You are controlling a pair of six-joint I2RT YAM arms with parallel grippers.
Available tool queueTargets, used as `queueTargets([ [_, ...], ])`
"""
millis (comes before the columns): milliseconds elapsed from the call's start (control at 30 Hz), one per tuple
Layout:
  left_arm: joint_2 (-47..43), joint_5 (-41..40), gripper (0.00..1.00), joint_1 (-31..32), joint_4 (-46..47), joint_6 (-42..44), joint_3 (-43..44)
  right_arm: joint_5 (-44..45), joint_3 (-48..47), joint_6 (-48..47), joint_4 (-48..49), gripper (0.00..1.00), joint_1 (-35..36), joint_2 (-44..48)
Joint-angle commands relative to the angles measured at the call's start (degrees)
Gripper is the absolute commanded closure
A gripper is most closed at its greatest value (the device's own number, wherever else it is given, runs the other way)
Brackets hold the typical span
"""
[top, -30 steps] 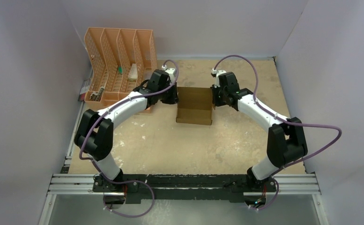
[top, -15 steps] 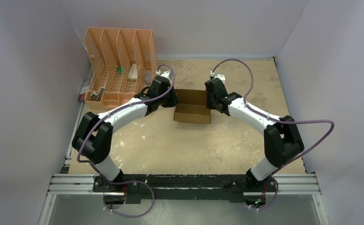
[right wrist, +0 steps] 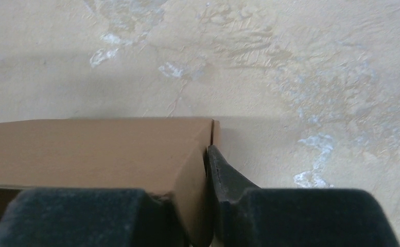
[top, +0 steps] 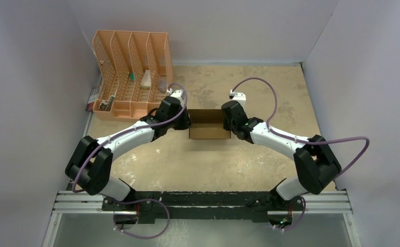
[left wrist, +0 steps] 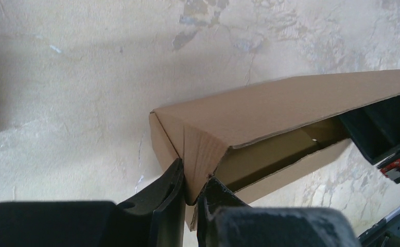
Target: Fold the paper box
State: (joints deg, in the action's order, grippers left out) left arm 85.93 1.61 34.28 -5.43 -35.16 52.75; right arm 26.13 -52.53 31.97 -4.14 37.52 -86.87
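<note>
**The open box gets tilted by both arms**

The paper box [top: 207, 126] is held up above the worktop [top: 187, 164], out in the middle and right between the two arms. The orange file holder [top: 131, 67] stands apart from it, off at the far left.

A second ago the box looked long from front to back. Now it looks much shorter. Both arms have swung in and come closer to the near edge, and the whole open box has tilted and moved with them. From the left wrist, a side wall of the tilted box shows its outer face. There is a dark gap under it, so the box is not shut yet.

The left fingers [left wrist: 169, 198] are pinched tight on the cardboard at the box's left end. The right fingers [right wrist: 226, 180] have the right end wall between them. One finger lies right along the wall. The pictures do not show whether they squeeze it or have started to let go, so that cannot be told.

This looks like moving the open box with both arms. If one side lets go too soon, the box might tip.
</note>
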Motion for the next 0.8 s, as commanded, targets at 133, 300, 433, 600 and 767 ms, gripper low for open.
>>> queueTargets([
  [133, -6.9, -1.4, 0.89, 1.7, 0.8, 2.8, -4.8, -10.3, 3.4, -1.6, 3.8, 0.64, 0.7, 10.8],
  [300, -9.1, -7.4, 0.89, 3.6, 1.8, 3.3, -7.7, -17.6, 4.1, -3.4, 1.0, 0.49, 0.7, 15.6],
  [433, -10.2, -10.5, 0.89, 4.7, 3.4, 2.3, -9.4, -21.5, 5.5, -4.8, 1.3, 0.41, 0.8, 18.9],
  [600, -11.9, -18.0, 0.89, 7.6, 7.7, 2.0, -11.4, -23.7, 5.3, -3.9, 0.4, 0.3, 0.7, 22.4],
  [767, -12.7, -23.7, 0.89, 10.1, 13.0, 2.3, -14.4, -20.7, 5.2, -0.8, -1.2, 0.23, 0.7, 27.8],
])
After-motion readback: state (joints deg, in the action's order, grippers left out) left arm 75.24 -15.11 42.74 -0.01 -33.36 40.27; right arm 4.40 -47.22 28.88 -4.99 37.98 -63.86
